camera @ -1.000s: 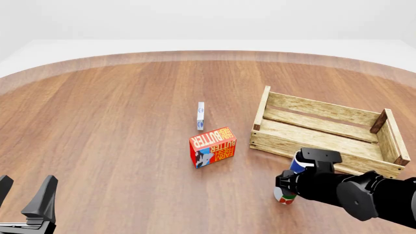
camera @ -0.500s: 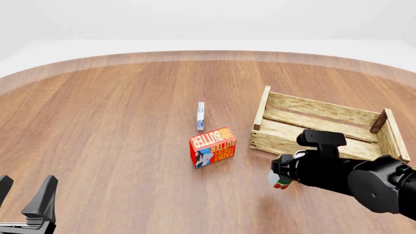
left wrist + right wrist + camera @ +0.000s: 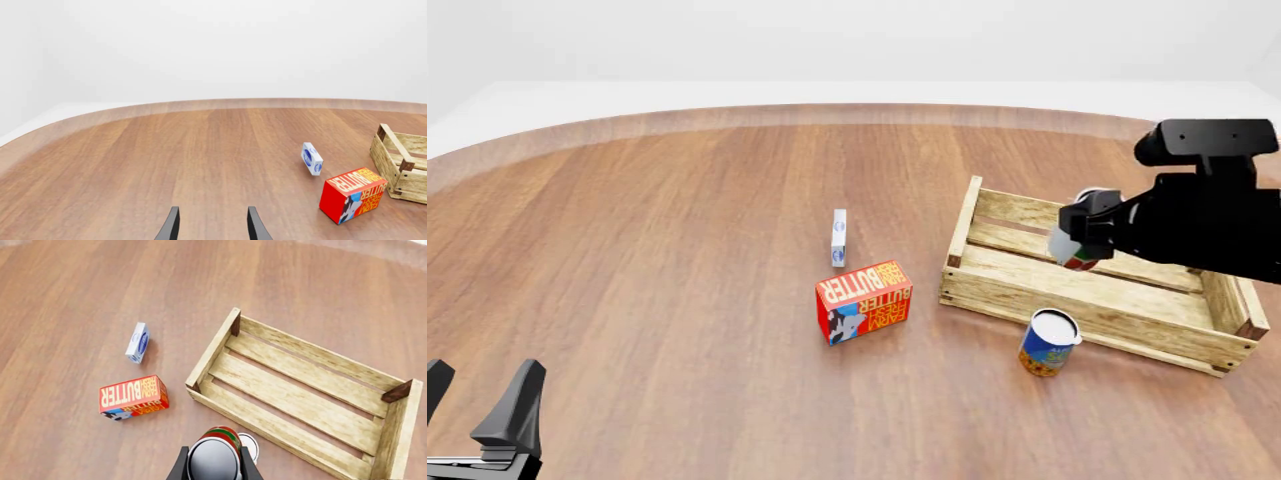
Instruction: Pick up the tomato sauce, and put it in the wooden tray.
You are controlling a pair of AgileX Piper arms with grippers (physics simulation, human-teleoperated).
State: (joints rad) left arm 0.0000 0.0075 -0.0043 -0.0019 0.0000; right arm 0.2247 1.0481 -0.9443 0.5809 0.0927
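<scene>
The right claw (image 3: pixel 1081 243) has lifted the sauce (image 3: pixel 1078 248) off the worktop (image 3: pixel 667 250) near its front edge and carried it up high, still short of the tray (image 3: pixel 988 290), its fingers closed on the can. A second ago the can stood beside the blue can (image 3: pixel 1048 343), which now stands alone just outside the tray's near wall. Moving it over the tray, lowering and releasing look like all that remain. The left claw (image 3: pixel 481 415) hangs open and empty at the front-left corner.
</scene>
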